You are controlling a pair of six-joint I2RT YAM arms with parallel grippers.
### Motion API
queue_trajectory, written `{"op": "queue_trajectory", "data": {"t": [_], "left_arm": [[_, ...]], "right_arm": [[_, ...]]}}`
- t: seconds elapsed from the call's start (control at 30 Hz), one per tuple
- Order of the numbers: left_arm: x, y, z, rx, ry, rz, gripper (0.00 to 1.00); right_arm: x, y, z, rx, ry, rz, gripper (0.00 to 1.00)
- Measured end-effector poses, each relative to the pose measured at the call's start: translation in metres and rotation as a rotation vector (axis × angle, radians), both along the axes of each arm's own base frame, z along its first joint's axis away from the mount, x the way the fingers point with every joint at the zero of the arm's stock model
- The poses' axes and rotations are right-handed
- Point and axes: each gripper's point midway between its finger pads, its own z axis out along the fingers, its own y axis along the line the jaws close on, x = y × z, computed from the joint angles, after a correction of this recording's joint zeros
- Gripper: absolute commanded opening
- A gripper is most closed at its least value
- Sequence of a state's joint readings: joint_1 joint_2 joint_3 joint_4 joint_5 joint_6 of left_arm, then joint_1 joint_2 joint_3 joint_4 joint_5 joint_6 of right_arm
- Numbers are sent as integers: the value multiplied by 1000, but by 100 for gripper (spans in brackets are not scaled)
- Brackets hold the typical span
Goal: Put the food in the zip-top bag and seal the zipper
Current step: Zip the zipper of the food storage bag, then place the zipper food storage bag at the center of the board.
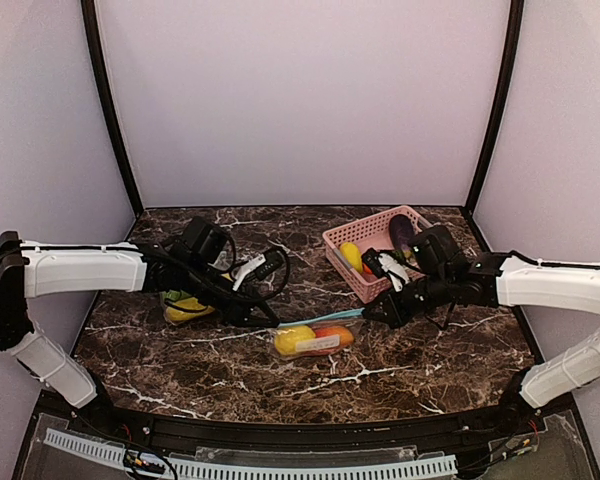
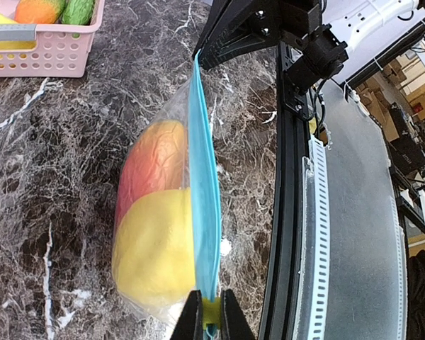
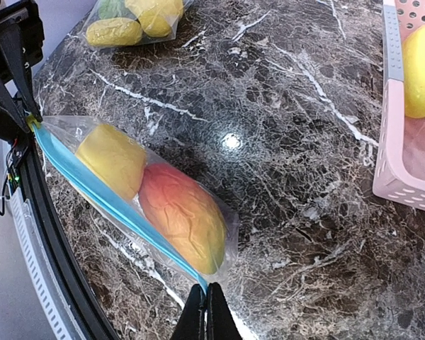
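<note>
**Operator:** How will this bag behave, and where do I hold it?

**Spotter:** The zip-top bag (image 2: 166,113) is thin, soft film. I think it is slippery and will sag. Only the blue zipper strip (image 2: 204,184) has some stiffness, so you take it by the strip ends. The food (image 1: 315,338) inside looks light and smooth, not fragile: a yellow piece (image 2: 152,248) nearer your left jaws, an orange-red piece (image 3: 180,212) nearer your right jaws.

**Operator:** And my jaws?

**Spotter:** Your left gripper (image 2: 211,297) has its jaws nearly together, clamped on the yellowish tab (image 2: 211,315) at the strip's left end. The strip runs straight away from them and looks taut. The bag's belly lies on the tabletop (image 1: 430,370) beside it. Your right gripper (image 3: 205,294) has its jaws pressed together on the strip's other end. Beyond the right jaws, apart from the bag, the pink basket (image 1: 340,262) holds more food.
</note>
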State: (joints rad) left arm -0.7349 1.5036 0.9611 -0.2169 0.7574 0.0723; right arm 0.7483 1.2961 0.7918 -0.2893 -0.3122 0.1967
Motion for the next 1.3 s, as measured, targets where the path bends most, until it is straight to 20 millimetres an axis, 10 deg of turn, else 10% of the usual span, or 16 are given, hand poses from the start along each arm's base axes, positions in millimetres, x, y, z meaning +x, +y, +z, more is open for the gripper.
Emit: {"op": "queue_trajectory", "data": {"t": [0.37, 0.57, 0.67, 0.8, 1.07, 1.3], "left_arm": [[26, 14, -17, 78, 72, 211, 1], [72, 37, -23, 108, 78, 430, 12], [90, 48, -28, 122, 81, 519, 49], [108, 65, -31, 132, 86, 620, 75], [144, 122, -7, 103, 50, 818, 87], [165, 227, 40, 70, -27, 1098, 91]], "right_arm": [[9, -1, -3, 7, 24, -28, 71], [24, -11, 15, 6, -50, -112, 84], [32, -21, 23, 5, -77, -175, 91], [48, -41, 29, 8, -88, -280, 96], [75, -91, 15, -27, -51, -464, 99], [89, -157, 23, -32, -98, -662, 99]]}}
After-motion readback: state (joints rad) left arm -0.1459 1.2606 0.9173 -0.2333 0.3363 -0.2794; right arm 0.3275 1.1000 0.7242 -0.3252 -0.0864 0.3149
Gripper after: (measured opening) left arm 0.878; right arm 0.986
